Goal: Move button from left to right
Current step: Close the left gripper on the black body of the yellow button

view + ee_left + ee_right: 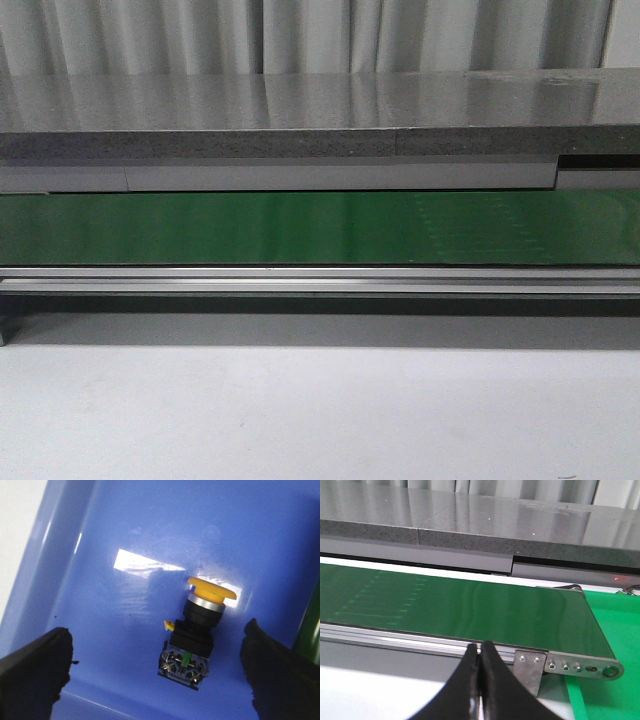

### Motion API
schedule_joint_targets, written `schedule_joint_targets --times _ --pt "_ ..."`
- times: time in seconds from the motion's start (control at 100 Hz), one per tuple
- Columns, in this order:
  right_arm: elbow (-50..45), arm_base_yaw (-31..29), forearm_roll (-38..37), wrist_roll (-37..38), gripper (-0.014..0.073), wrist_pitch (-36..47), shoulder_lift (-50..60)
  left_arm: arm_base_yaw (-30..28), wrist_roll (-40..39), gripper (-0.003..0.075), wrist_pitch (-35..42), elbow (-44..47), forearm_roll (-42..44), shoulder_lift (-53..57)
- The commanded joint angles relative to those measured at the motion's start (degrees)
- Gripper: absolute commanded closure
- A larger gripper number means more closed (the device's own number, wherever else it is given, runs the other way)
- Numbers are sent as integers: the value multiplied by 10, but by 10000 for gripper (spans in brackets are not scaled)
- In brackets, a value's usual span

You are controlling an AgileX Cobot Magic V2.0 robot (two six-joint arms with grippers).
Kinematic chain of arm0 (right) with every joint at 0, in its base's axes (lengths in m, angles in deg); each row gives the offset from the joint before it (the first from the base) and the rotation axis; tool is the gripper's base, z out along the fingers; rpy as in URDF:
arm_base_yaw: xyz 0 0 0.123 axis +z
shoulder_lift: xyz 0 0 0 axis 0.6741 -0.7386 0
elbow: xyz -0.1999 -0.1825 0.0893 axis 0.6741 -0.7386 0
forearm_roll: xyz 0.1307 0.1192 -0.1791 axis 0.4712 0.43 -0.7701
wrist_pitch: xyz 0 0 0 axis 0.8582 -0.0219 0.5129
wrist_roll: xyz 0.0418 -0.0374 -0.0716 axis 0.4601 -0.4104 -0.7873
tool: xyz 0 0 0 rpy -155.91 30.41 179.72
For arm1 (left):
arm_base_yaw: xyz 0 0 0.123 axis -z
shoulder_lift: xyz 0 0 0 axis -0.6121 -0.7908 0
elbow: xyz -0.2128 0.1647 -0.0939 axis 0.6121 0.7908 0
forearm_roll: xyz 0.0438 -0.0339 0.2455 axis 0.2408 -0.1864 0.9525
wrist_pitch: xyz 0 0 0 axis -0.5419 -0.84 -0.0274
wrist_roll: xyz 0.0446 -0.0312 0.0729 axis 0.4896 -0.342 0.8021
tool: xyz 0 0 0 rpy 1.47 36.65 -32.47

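Two black fingers of the left gripper are spread wide in the left wrist view, one finger at one side, the other at the opposite side, nothing between the pads touching them. Button lies in the gap between the fingers, closer to the second finger than the first, clear of both. It's on its side: yellow-orange mushroom cap points away from the fingertips, silver collar under it, black body below, terminal end with a green mark and metal screws nearest the gripper. Small yellow tab sticks out of the body on one side. Button rests on the floor of a blue tray; glossy floor, bright light reflection just beside the cap. Tray wall rises on one side, pale surface beyond it. Sliver of green at the far edge past the second finger.

Right gripper: fingers pressed together, tips touching, holding nothing. It hangs over the white table edge in front of the green conveyor belt. Belt's aluminium side rail and end bracket with bolts sit just past the fingertips; a bright green mat lies off the belt's end. Grey stone-look counter behind the belt.

Front view: belt, rail, counter, white tabletop; neither arm nor button visible there.
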Motion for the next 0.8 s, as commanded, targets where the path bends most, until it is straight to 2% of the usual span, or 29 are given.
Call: schedule_joint_targets --times 0.0,0.79 --pt "0 1 -6 -2 715 46 9 -1 -5 74 23 -19 -8 14" --pt "0 1 -6 -2 715 46 9 0 1 76 28 -19 -20 -78"
